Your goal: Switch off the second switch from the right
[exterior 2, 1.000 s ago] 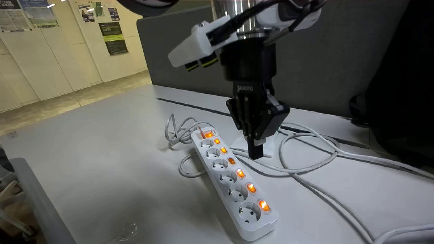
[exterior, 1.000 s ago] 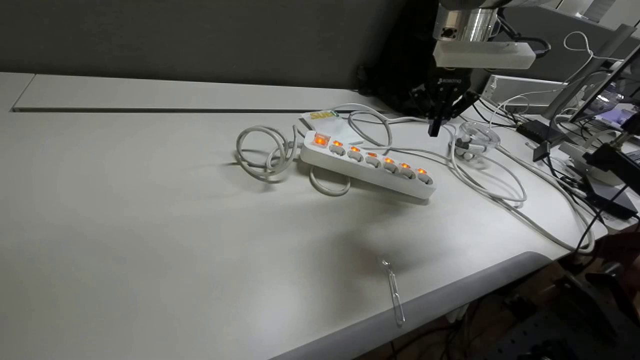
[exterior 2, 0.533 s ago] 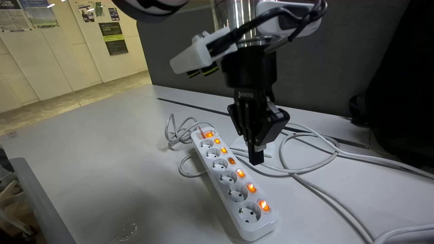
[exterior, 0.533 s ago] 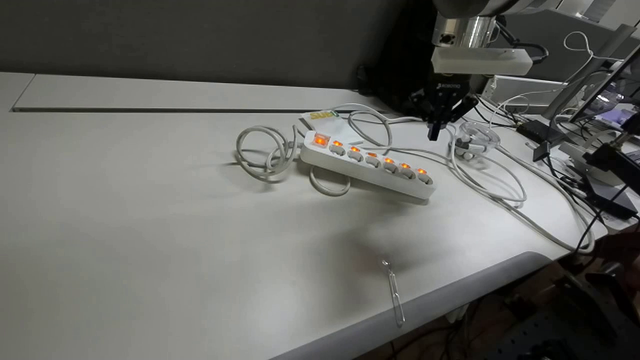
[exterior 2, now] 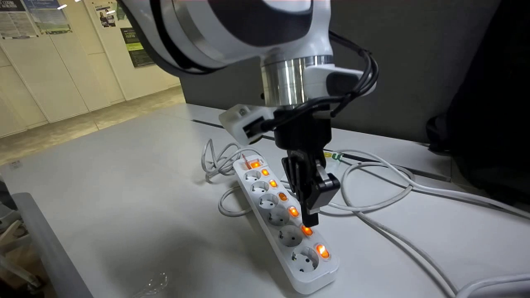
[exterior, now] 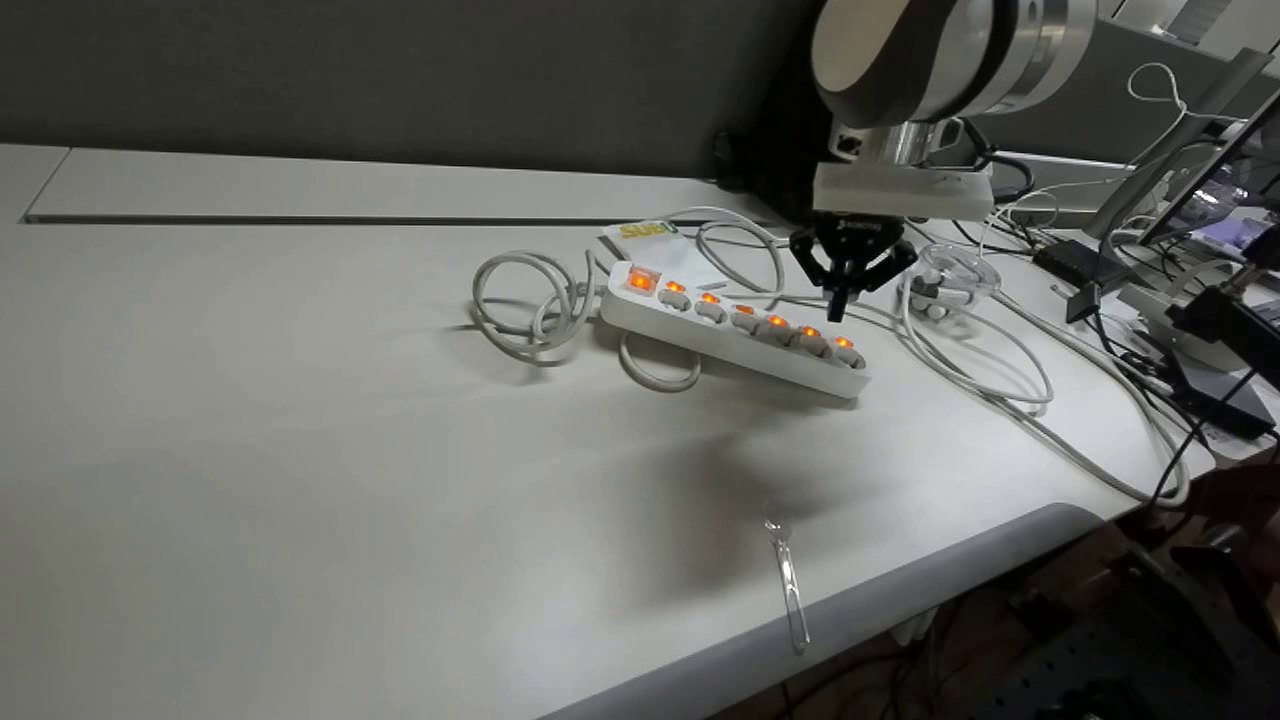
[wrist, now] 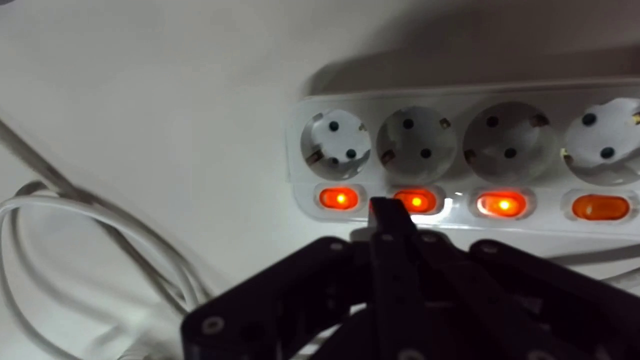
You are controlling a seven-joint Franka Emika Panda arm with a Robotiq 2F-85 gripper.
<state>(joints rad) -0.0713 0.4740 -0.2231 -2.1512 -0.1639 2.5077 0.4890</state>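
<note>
A white power strip [exterior: 725, 348] lies on the table, with a row of sockets and orange rocker switches. The second switch from the right end [exterior: 809, 332] is lit; it also shows lit in an exterior view [exterior 2: 307, 230] and in the wrist view [wrist: 417, 201]. The end switch [wrist: 339, 198] beside it is lit. The fourth switch from that end [wrist: 600, 207] is unlit. My gripper [exterior 2: 310, 221] is shut and empty, pointing down close above the second switch. In the wrist view the fingertips [wrist: 392, 204] overlap that switch's left edge; I cannot tell whether they touch.
Coiled grey cables [exterior: 535, 305] lie at the strip's far end, and more cables [exterior 2: 385, 231] run alongside it. A flat white packet [exterior: 660, 250] lies behind the strip. A clear plastic piece [exterior: 787, 580] lies near the table edge. A grey partition [exterior: 400, 80] stands behind.
My shut gripper has come down to just above the second switch, moving left in an exterior view. The strip has not moved and its lights look the same.
</note>
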